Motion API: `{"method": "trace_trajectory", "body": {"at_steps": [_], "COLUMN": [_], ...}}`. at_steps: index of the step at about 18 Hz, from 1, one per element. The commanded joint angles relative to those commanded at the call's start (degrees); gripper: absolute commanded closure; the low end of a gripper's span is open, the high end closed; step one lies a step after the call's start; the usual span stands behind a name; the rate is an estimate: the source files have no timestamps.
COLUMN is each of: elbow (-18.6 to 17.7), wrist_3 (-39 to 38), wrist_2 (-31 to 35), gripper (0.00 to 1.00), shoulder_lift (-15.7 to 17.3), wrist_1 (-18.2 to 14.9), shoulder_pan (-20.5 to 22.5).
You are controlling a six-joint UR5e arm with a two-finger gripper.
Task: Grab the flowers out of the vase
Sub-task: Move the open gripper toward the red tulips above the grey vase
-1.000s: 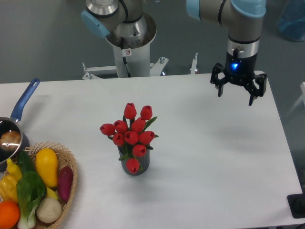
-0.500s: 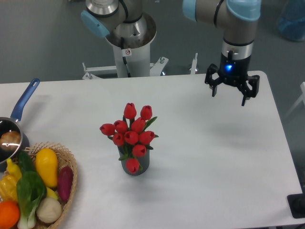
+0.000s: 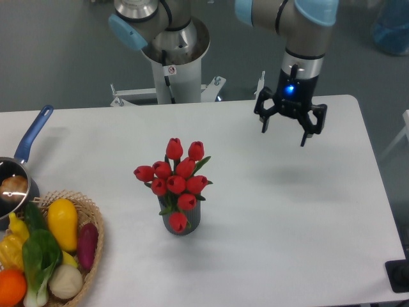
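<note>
Ten red tulips (image 3: 175, 181), one vase (image 3: 182, 222), one saucepan (image 3: 16, 179), one basket (image 3: 87, 207)

The arm reaches in from the upper edge of the view, its grey links and pale blue joint caps bending over so the wrist points down at a slant. A small blue light glows on the wrist just above the gripper (image 3: 283, 131). The gripper's black fingers (image 3: 264, 119) are spread wide apart, tips pointing downward, nothing held between them. It hangs in the air; how high above the surface below it is hard to judge from this angle. Behind and to one side stands the arm's grey base column.
</note>
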Motion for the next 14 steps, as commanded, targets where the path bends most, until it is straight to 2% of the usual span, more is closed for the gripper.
{"method": "trace_trajectory", "body": {"at_steps": [3,7,14], "elbow": [-0.36,-0.44,-0.62], "wrist_3": [0.00,0.00,0.44], "wrist_2": [-0.27,-0.62,-8.95], "gripper": [0.00,0.00,0.00], "shoulder_lift": [1.23,1.15,-0.96], "wrist_1": [-1.93,-2.02,-1.76], "shoulder_pan": [-1.66,-6.50,-12.12]}}
